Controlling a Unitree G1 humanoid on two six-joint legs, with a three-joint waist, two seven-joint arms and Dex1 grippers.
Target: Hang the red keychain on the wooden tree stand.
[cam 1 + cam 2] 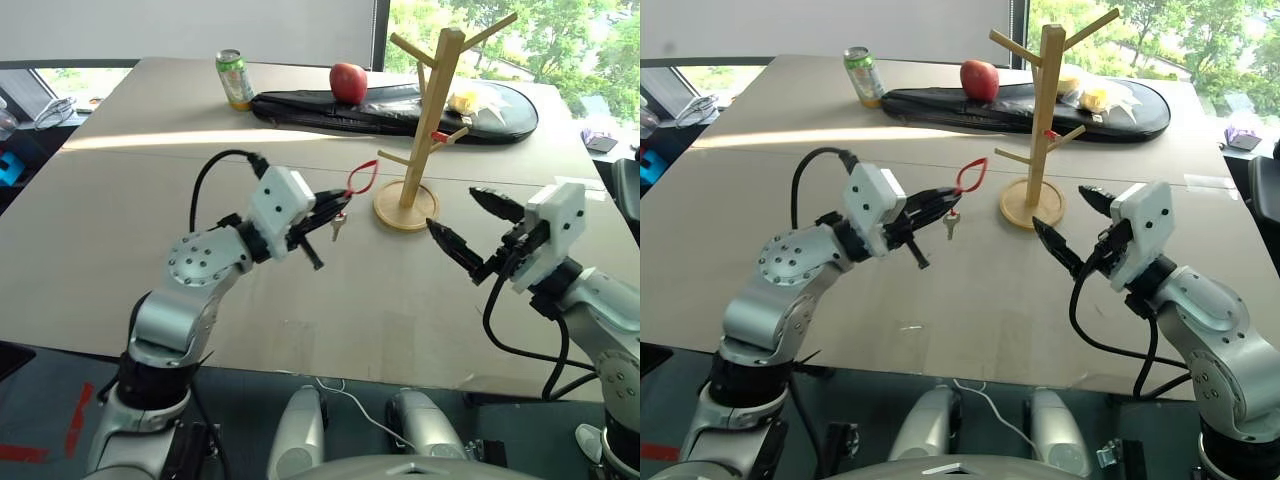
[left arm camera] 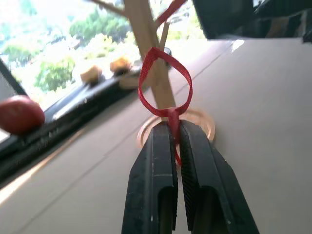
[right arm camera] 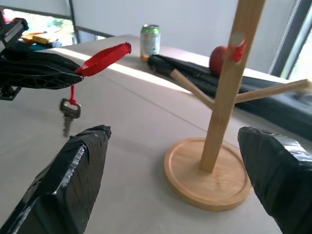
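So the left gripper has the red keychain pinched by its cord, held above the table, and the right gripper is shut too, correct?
Not quite. The right gripper is open, its fingers wide apart in the right wrist view. The left gripper does pinch the red keychain by its cord above the table.

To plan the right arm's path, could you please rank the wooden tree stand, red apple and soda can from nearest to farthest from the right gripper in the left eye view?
From the right gripper:
1. Wooden tree stand, just to its left.
2. Red apple, behind the stand, on the black bag.
3. Soda can, far left at the table's back.
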